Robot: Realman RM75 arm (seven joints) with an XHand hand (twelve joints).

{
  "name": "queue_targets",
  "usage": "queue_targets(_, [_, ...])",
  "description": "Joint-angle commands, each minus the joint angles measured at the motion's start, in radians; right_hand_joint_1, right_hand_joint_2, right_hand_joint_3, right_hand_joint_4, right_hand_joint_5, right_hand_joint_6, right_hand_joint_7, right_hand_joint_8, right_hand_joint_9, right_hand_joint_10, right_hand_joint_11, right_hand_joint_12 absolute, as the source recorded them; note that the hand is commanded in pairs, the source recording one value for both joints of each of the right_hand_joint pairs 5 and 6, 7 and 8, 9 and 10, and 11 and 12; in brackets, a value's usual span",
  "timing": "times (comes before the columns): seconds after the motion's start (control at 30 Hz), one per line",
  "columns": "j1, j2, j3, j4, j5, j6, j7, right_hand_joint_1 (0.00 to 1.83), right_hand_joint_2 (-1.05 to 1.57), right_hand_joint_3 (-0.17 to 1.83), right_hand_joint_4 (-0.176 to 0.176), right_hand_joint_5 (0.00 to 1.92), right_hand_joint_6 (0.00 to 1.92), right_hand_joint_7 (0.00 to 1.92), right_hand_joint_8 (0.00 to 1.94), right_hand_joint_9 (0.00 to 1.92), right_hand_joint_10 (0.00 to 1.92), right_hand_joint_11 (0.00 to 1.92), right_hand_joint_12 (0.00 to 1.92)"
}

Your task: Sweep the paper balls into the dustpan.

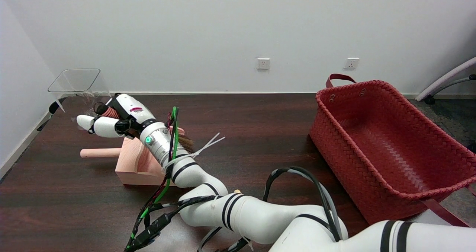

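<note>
A: Item one, dustpan (135, 162). Pale pink, lying on the dark wooden table (260, 133) at the left side, its round handle (98, 153) pointing left. The right arm's wrist is crossing over it and covering much of its open side.

B: Paper balls?

A: None showing; any inside the pan or behind the arm are hidden.

B: Item two?

A: Brush. Only a tuft of brown bristles (186, 143) is sticking out to the right of the wrist, at the pan's far edge, and a ribbed pinkish grip (110, 112) is showing among the fingers.

B: Item three, the working hand?

A: Right hand (117, 120), black and white, hovering above the pan's handle end with fingers curling around that ribbed grip, so it is holding the brush. A green light is glowing on the wrist; green, red and black cables are running down the arm.

B: Surroundings?

A: Clear plastic container (76, 82) standing at the table's far left corner, just behind the hand. Red woven basket (386, 144) with dark red straps sitting at the right, well apart from the pan. White wall (223, 28) behind, carrying two sockets (263, 63). Grey floor and part of a chair base (446, 82) are showing at the far right.
</note>
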Motion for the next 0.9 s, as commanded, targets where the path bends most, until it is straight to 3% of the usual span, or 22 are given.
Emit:
queue_targets(0.03, [0.013,-0.010,-0.001,-0.024,0.021,0.005,0.132,0.58,1.53,0.14,0.000,1.92,1.92,1.92,1.92,1.92,1.92,1.92,1.92])
queue_targets(0.47, [0.017,-0.012,-0.004,0.017,0.019,0.161,0.322,0.58,1.49,0.11,0.000,1.92,1.92,1.92,1.92,1.92,1.92,1.92,1.92])
queue_targets(0.9, [0.008,-0.010,-0.003,0.034,0.064,0.171,0.483,0.61,1.38,0.11,0.000,1.92,1.92,1.92,1.92,1.92,1.92,1.92,1.92])
